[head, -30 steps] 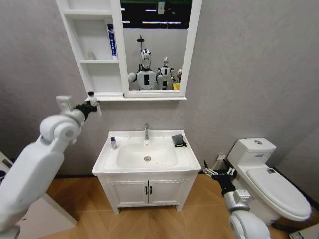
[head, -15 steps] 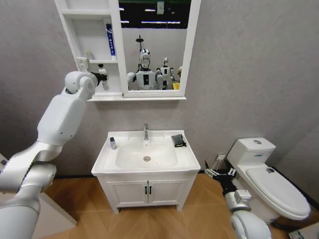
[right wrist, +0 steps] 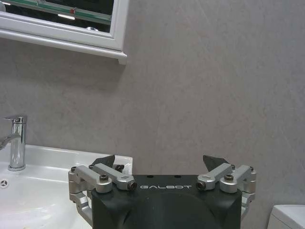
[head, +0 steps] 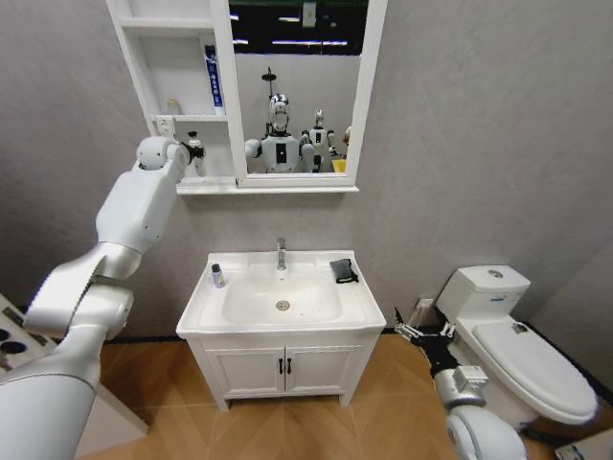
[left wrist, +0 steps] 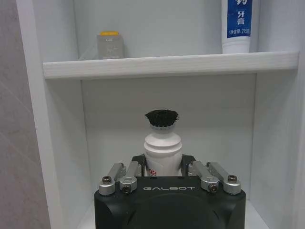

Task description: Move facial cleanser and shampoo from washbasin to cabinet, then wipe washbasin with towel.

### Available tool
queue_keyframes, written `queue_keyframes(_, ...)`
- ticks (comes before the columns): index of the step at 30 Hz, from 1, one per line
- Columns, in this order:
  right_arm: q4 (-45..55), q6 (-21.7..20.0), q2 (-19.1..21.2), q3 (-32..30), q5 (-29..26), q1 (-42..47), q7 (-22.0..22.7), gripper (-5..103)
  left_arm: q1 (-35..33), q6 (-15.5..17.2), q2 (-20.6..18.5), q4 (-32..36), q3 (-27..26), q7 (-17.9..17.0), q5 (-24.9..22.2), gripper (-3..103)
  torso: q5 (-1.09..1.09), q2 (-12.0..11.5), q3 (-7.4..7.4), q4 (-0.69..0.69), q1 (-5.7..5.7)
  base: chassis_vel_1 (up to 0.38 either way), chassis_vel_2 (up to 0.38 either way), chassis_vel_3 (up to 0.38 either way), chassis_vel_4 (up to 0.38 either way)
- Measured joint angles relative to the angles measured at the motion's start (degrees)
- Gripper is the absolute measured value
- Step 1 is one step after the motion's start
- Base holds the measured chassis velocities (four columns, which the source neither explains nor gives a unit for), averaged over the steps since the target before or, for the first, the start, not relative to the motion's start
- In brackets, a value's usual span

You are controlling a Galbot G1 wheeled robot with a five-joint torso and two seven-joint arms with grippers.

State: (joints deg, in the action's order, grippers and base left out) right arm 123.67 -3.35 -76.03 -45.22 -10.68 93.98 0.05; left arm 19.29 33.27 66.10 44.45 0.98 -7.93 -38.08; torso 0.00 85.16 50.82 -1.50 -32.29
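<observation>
Shampoo or cleanser, the label does not settle it: a white bottle (left wrist: pixel 163 152) with a black bristly cap stands upright between the fingers of the left tool (left wrist: pixel 164 172), which is closed on its middle inside the bottom compartment of the cabinet (head: pixel 158 72) at the upper left of the head frame. Printed on the tool's black housing is "GALBOT"; a strip of red marking shows on the bottle just above it, too little to read. On the shelf above, the left wrist view picks out a small grey box with a yellow top (left wrist: pixel 110 45) and the foot of a blue-and-white tube (left wrist: pixel 237 26) bearing white characters and digits (something like "215"). In the head view the left tool (head: pixel 194 150) sits at the compartment's mouth, with bare shelf wall to either side of the bottle. Lower in that frame the washbasin (head: pixel 359 305) has a second small bottle (head: pixel 218 276) on its left rim and the dark towel (head: pixel 343 270) on its right rear corner, the chrome tap (head: pixel 282 253) between them. The right tool (head: pixel 421 333) hangs low at the lower right, beside the basin's right edge and short of the toilet (head: pixel 522 350); the right wrist view shows its fingers (right wrist: pixel 106 161) spread wide with nothing between them.
</observation>
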Motion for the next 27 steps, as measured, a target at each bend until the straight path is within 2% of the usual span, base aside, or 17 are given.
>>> queue_keyframes(10,-0.1,1.5,-0.1,-1.0,-0.4,1.6,-0.2,100,3.6,-3.2,3.1,-9.5,-3.0,2.6,7.0,37,0.01,0.0,-0.01,-0.01,0.01,0.0,0.0,0.0,0.0)
queue_keyframes(27,0.4,1.9,-0.1,-1.4,-0.9,2.0,-0.2,100,4.1,-5.5,4.5,-13.1,-5.0,3.4,9.9,37,0.0,0.0,-0.01,0.0,0.01,0.0,0.0,0.0,0.0)
